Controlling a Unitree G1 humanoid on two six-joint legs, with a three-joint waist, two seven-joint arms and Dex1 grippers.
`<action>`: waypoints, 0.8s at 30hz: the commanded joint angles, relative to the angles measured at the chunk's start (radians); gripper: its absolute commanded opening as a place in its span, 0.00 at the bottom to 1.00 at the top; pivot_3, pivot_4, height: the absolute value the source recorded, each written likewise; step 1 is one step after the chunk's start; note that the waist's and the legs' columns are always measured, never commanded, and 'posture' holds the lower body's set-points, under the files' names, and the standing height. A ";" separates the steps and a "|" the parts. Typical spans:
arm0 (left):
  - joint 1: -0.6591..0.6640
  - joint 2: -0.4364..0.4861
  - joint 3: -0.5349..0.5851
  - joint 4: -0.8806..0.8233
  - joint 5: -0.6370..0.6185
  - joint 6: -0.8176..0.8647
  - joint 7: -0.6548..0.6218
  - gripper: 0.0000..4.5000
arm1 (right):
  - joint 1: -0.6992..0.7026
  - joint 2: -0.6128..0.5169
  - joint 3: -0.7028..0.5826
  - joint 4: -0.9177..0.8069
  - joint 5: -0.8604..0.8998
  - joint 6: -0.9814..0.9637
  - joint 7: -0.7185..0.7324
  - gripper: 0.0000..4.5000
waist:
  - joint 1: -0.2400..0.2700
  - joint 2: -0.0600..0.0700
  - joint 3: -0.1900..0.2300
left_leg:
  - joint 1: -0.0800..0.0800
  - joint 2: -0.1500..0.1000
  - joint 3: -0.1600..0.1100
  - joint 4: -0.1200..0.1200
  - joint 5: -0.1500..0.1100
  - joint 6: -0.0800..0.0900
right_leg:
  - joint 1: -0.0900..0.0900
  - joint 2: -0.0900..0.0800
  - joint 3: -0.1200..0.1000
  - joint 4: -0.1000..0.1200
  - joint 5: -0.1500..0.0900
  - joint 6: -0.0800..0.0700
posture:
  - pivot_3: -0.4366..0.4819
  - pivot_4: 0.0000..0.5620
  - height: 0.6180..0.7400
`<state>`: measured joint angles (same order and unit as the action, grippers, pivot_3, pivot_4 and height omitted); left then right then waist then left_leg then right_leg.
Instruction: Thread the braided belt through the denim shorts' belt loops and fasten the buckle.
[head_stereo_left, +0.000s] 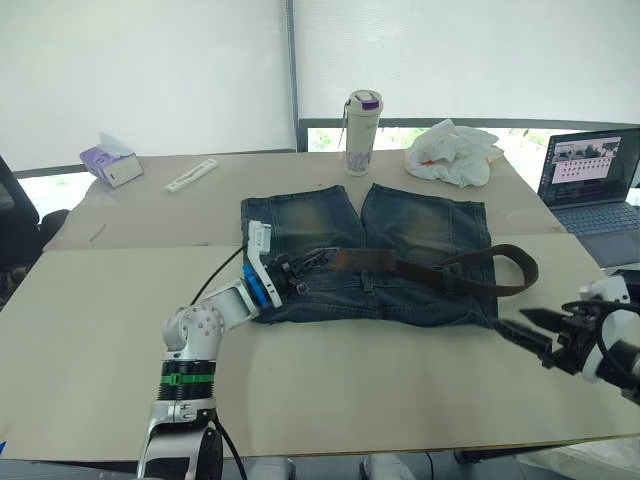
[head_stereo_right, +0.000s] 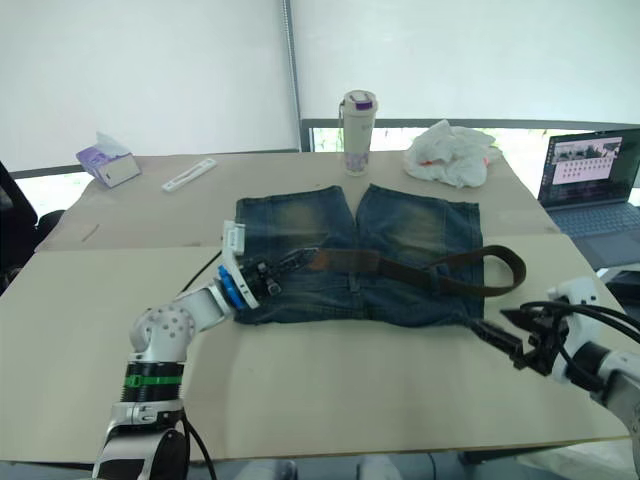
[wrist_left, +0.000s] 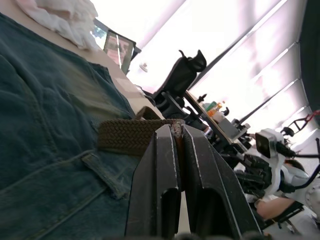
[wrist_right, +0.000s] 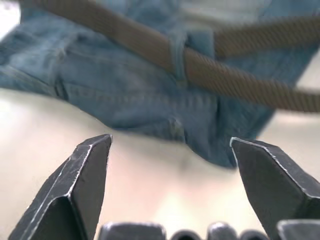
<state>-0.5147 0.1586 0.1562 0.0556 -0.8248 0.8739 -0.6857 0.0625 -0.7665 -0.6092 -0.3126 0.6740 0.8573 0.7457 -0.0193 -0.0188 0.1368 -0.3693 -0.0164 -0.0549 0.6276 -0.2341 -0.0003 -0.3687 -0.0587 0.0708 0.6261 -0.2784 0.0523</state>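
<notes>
My left gripper (head_stereo_left: 296, 272) sits at the left end of the waistband of the denim shorts (head_stereo_left: 330, 225), its two black fingers (wrist_left: 165, 165) pinched tight on the end of the braided belt (head_stereo_left: 430, 272); in the left wrist view the woven strap emerges directly from between the closed tips, with one of the belt loops (wrist_left: 106, 173) lying flat on the denim just beside them. The shorts lie flat on the table (head_stereo_left: 100, 340), legs pointing away from me, waistband nearest. From my left gripper the belt runs rightward along the waistband, passes under a loop near the right side as seen from the right wrist, then arcs past the right edge of the shorts and curls back. I cannot pick out the buckle. I judge the strap light, limp and textured enough to hold without slipping, though it will buckle rather than push; it is best taken near the end and pulled. The denim is soft and may drag along. My right gripper (head_stereo_left: 540, 337) hangs spread wide and empty above the table, near the shorts' right corner, apart from the belt's arc.
</notes>
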 joint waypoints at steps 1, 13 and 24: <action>-0.007 -0.007 0.009 -0.039 -0.032 0.002 0.006 0.00 | -0.078 0.069 -0.039 -0.109 0.216 0.064 -0.049 0.95 | 0.001 0.000 0.000 | 0.000 0.000 0.000 0.000 0.000 0.000 | 0.000 0.000 0.000 0.000 0.000 0.000 | 0.48 0.27 1.00; 0.020 -0.058 -0.004 -0.078 -0.096 0.049 0.064 0.00 | -0.092 0.526 0.263 -0.145 0.552 0.086 -0.373 0.95 | 0.006 0.005 -0.003 | -0.002 0.000 -0.006 0.000 0.000 0.000 | -0.002 -0.003 0.000 -0.001 0.004 -0.004 | 0.48 0.27 1.00; 0.025 -0.036 -0.003 -0.070 -0.106 0.060 0.053 0.00 | -0.199 0.584 0.291 -0.060 0.573 -0.003 -0.435 0.95 | 0.000 0.006 -0.003 | -0.001 0.000 -0.006 -0.001 0.000 0.000 | -0.002 -0.001 0.000 -0.001 0.004 -0.004 | 0.48 0.27 1.00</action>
<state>-0.4890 0.1173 0.1525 0.0138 -0.9063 0.9280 -0.6198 -0.1192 -0.1818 -0.3141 -0.3578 1.2335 0.8857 0.3129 -0.0188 -0.0133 0.1334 -0.3698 -0.0169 -0.0607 0.6268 -0.2340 -0.0002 -0.3710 -0.0595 0.0706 0.6256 -0.2739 0.0483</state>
